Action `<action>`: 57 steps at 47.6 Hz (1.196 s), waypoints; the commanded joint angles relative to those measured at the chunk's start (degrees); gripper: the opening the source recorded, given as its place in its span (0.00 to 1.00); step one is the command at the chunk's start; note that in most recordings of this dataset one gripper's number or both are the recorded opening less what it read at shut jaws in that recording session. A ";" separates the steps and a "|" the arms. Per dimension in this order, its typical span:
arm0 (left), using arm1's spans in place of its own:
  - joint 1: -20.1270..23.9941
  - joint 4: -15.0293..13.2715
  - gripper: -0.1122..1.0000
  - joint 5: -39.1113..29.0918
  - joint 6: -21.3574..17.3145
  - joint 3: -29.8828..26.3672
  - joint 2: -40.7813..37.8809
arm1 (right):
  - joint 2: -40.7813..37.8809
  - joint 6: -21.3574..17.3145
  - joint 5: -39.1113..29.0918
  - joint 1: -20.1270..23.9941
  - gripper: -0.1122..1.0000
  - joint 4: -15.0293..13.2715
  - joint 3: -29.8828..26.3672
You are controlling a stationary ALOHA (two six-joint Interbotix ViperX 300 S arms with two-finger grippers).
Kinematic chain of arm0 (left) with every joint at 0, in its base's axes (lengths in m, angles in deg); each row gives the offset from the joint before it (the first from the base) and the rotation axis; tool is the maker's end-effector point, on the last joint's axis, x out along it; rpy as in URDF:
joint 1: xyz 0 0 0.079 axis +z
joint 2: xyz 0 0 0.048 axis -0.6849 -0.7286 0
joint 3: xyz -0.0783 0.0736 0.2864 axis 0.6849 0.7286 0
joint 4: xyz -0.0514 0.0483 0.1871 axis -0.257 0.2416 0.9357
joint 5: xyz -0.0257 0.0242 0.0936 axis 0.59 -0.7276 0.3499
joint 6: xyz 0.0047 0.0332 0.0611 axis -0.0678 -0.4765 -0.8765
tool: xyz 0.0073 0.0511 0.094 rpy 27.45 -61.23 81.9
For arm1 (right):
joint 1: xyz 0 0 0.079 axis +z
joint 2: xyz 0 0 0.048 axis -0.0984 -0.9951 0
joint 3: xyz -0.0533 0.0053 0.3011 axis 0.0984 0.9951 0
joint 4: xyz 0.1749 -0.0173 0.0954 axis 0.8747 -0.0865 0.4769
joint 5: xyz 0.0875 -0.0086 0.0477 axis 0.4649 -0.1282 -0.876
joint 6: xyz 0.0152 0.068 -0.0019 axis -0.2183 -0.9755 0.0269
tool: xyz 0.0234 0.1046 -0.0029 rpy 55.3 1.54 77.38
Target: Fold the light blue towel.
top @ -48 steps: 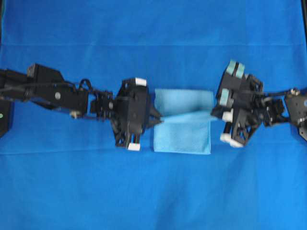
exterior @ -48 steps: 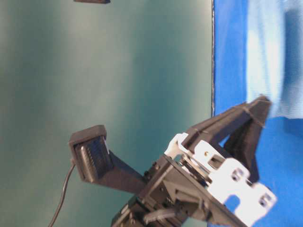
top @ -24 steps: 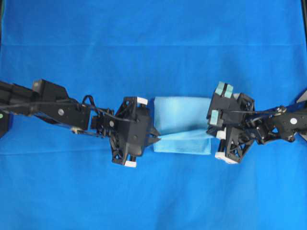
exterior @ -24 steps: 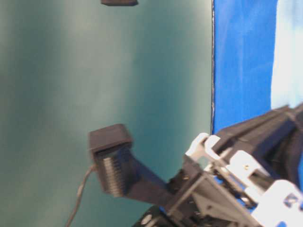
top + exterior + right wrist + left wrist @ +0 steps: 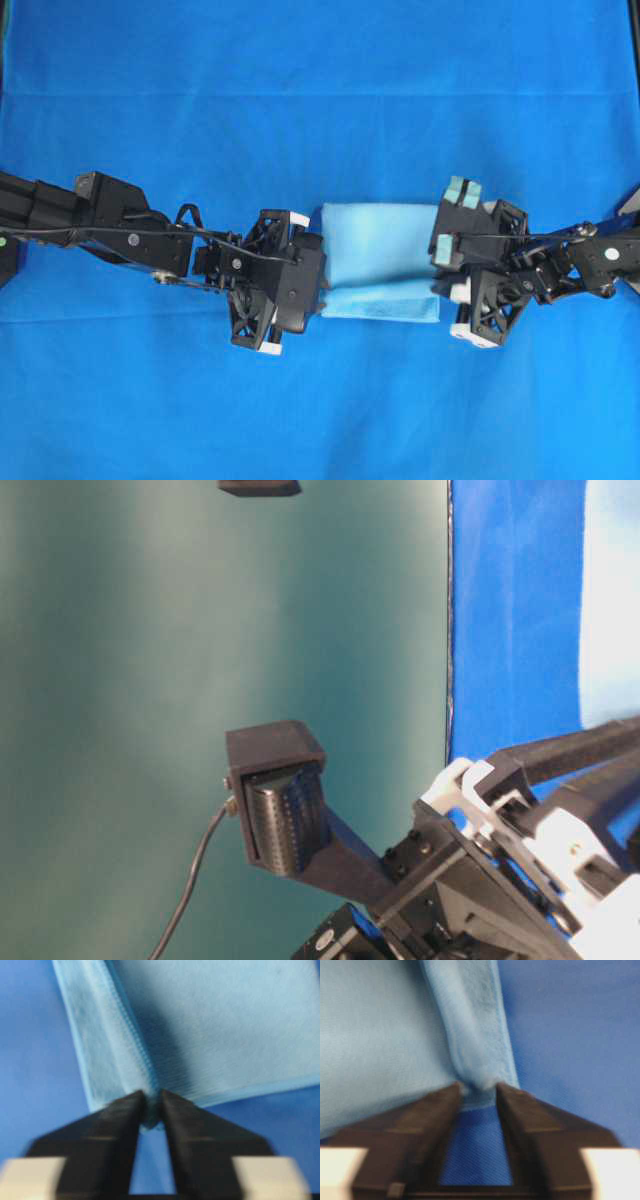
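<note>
The light blue towel [image 5: 380,258] lies folded in the middle of the royal-blue table covering [image 5: 320,100], with a raised fold near its front edge. My left gripper [image 5: 322,287] is at the towel's left edge, shut on a pinched fold of the towel [image 5: 479,1082]. My right gripper [image 5: 440,283] is at the towel's right edge, shut on the towel's hem [image 5: 152,1110]. The towel also shows pale at the right side of the table-level view [image 5: 610,600].
The royal-blue covering stretches all round the towel. Both arms lie low across it, the left arm [image 5: 110,225] from the left edge and the right arm [image 5: 590,255] from the right. A dark green wall [image 5: 200,630] stands beyond the table edge.
Both grippers have carried the held towel edge toward the front of the table, so the upper layer now covers more of the towel and less of the lower layer shows.
</note>
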 commanded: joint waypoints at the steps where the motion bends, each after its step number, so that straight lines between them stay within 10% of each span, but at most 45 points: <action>1: 0.00 -0.09 0.46 0.44 0.09 -1.14 1.05 | 0.44 0.18 0.53 0.44 0.50 0.00 -1.05; 6: 0.00 -0.09 0.63 0.00 -0.09 -1.14 1.67 | 0.88 0.18 0.44 1.14 0.68 0.00 -1.85; 28: 0.00 -0.09 0.60 -6.06 -0.62 0.09 14.50 | 10.99 0.88 -6.77 5.62 0.60 -0.53 -6.68; 57: 1.41 -0.09 0.60 -3.69 -1.67 16.00 41.22 | 44.21 1.49 -16.26 5.62 0.60 -14.06 2.46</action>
